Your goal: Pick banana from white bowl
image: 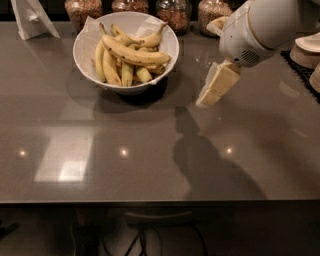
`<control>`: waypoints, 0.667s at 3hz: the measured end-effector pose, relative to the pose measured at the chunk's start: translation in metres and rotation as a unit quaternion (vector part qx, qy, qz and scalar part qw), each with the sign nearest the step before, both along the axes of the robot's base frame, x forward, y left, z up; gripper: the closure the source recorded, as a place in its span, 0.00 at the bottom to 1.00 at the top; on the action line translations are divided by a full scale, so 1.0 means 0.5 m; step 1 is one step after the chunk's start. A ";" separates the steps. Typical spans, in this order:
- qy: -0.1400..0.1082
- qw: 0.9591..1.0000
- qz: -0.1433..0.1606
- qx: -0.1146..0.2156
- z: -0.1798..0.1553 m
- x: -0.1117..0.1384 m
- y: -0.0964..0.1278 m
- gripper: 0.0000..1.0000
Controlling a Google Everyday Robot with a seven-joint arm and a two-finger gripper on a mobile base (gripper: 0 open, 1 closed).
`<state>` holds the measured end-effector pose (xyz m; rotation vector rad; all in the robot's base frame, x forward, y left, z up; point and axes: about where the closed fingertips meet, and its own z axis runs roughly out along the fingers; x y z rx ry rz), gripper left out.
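Note:
The white bowl (87, 62) stands at the back left of the grey table, with a white paper liner at its rim. It holds several bananas. The banana (134, 53), the longest and thickest, lies across the top of the pile, yellow with brown specks. My gripper (210, 96) hangs from the white arm to the right of the bowl, above the table, apart from bowl and bananas. It holds nothing.
Glass jars of grains (172, 12) line the back edge behind the bowl. A white napkin holder (31, 17) stands at the back left. Stacked plates (306, 50) and a dark mat are at the right edge.

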<state>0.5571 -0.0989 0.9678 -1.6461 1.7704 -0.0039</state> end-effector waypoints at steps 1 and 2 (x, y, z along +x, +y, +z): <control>-0.021 1.000 0.004 0.014 -0.041 0.071 0.032 0.00; -0.033 0.999 0.000 0.029 -0.071 0.141 0.067 0.00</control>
